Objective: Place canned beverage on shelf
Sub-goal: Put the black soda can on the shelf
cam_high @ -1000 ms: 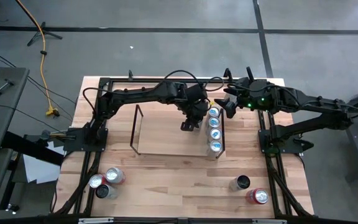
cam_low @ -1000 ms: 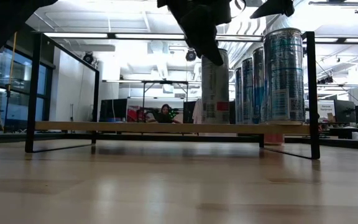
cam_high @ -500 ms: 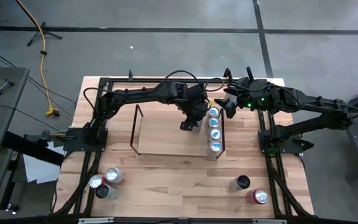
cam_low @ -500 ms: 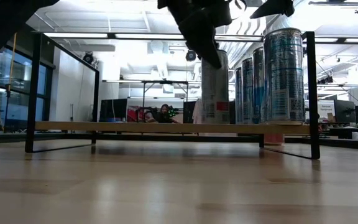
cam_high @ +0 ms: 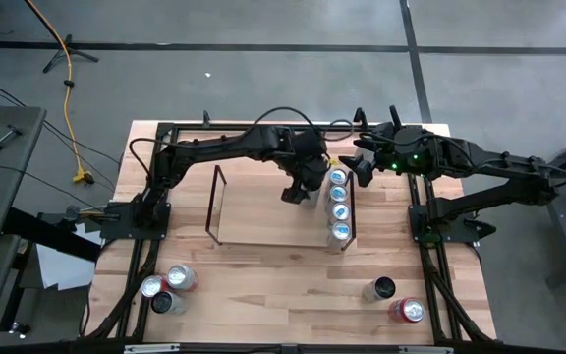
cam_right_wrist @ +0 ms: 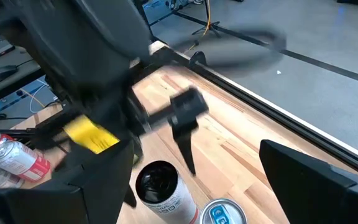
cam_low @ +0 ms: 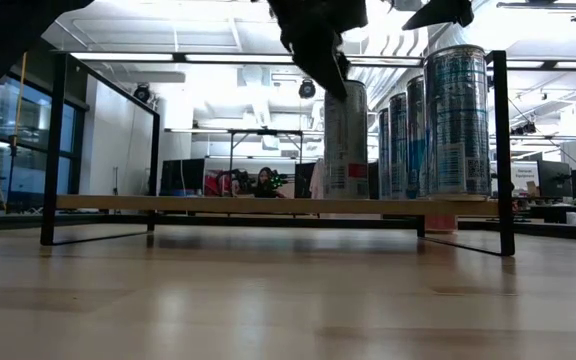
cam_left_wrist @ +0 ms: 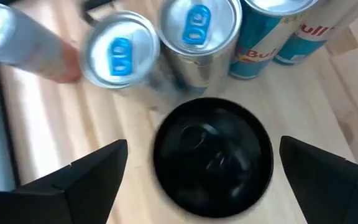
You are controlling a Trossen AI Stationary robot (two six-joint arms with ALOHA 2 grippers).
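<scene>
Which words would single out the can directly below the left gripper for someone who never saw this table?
Find the shelf, the low light-wood board mid-table, with a row of cans at its right end. The can stands beside that row, under the left gripper. It alone has a black top; its neighbours have silver tops with blue tabs.

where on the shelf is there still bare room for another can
The shelf is bare from its left wire frame across to the black-topped can under the open left gripper. The right end is crowded: a row of four blue-tab cans stands against the right frame. The right gripper hovers behind that end.
</scene>
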